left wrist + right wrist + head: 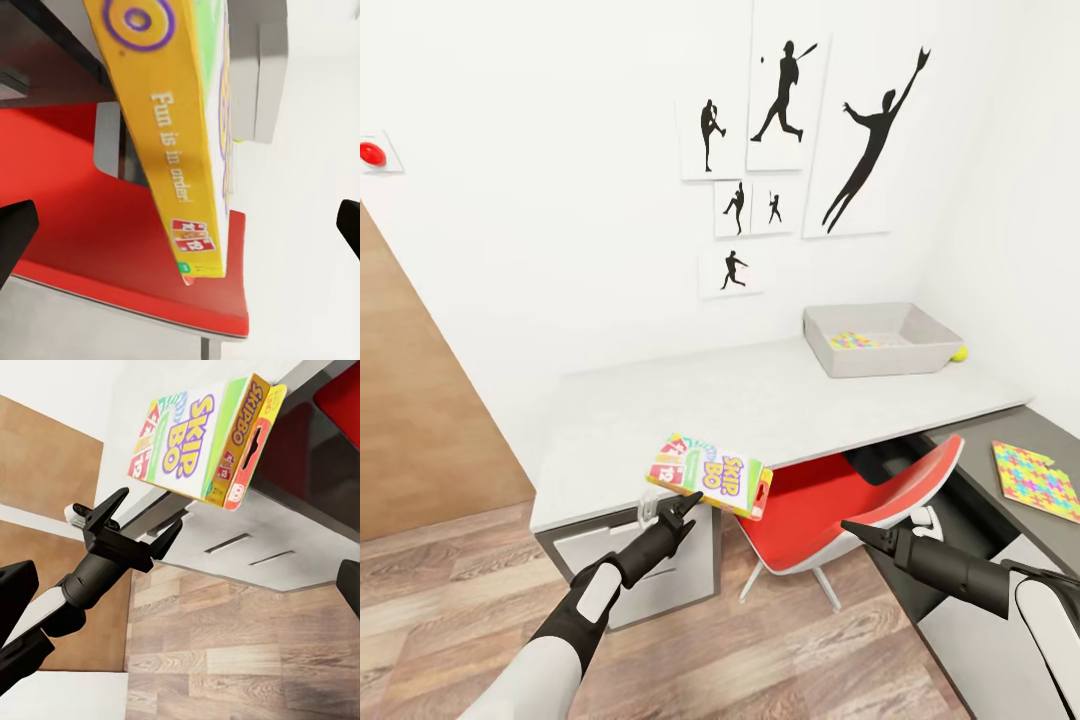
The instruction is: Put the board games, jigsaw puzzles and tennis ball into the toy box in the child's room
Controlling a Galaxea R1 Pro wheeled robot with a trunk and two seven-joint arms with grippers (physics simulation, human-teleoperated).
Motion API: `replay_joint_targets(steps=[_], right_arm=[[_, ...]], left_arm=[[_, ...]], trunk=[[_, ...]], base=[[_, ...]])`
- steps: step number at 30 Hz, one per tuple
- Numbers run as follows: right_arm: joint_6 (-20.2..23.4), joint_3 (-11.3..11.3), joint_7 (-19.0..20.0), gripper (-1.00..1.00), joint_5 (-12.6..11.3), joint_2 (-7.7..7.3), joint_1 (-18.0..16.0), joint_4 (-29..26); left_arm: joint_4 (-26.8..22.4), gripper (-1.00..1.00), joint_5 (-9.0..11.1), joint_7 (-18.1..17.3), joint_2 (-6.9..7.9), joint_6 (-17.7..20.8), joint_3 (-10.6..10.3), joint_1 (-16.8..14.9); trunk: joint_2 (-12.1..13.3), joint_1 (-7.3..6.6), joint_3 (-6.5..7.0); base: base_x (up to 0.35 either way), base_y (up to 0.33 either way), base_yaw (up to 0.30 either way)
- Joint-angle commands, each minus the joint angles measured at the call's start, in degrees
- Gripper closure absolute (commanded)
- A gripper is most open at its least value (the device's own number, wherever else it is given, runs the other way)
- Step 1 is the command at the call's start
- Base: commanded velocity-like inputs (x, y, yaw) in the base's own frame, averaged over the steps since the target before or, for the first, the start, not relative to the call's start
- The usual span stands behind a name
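Note:
A yellow, green and red board game (pixel 710 475) marked SKIP-BO hangs tilted over the front edge of the table (pixel 760 405). My left gripper (pixel 678 503) is just below it, fingers spread and open; from the right wrist the board game (pixel 199 439) stands clear above the left gripper (pixel 148 510). The left wrist looks along the box's yellow side (pixel 176 150). My right gripper (pixel 850 527) is open and empty, low beside the chair. The grey toy box (pixel 920 350) at the back holds one jigsaw puzzle (pixel 853 340). The tennis ball (pixel 959 353) lies at its right. Another jigsaw puzzle (pixel 1038 480) lies on the dark section.
A red-and-white swivel chair (pixel 840 510) is tucked under the table between my arms. White drawers (pixel 660 570) sit beneath the left end. A wooden door panel (pixel 420 420) stands at the left, and wood-plank floor (pixel 760 650) lies below.

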Motion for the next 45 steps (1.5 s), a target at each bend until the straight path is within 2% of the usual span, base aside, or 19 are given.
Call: replay_joint_targets(steps=[1, 10, 23, 35, 45], right_arm=[[0.26, -0.07, 0.43, -1.0, 0.31, 0.0, -0.05, 0.0], [0.26, -0.07, 0.43, -1.0, 0.31, 0.0, -0.05, 0.0], [0.26, -0.07, 0.4, -1.0, 0.31, 0.0, -0.05, 0.0], [0.26, -0.07, 0.38, -1.0, 0.31, 0.0, -0.05, 0.0], [0.26, 0.01, 0.35, -1.0, 0.35, 0.01, -0.05, 0.0]], left_arm=[[0.0, -1.0, 0.13, -0.12, -0.05, 0.47, 0.3, -0.03], [0.0, -1.0, 0.12, -0.12, -0.11, 0.47, 0.3, -0.02], [0.0, -1.0, -0.01, -0.1, -0.4, 0.31, 0.22, -0.03], [0.0, -1.0, -0.05, -0.04, -0.48, 0.29, 0.12, -0.01], [0.0, -1.0, -0.05, -0.04, -0.46, 0.23, 0.12, -0.03]], trunk=[[-0.46, 0.23, -0.24], [-4.07, 2.21, -1.86], [-4.07, 2.21, -1.86], [-4.07, 2.21, -1.86], [-4.07, 2.21, -1.86]], base=[[0.0, 0.0, 0.0], [0.0, 0.0, 0.0], [0.0, -0.003, 0.0], [0.001, -0.099, 0.0], [0.145, -0.017, 0.0]])
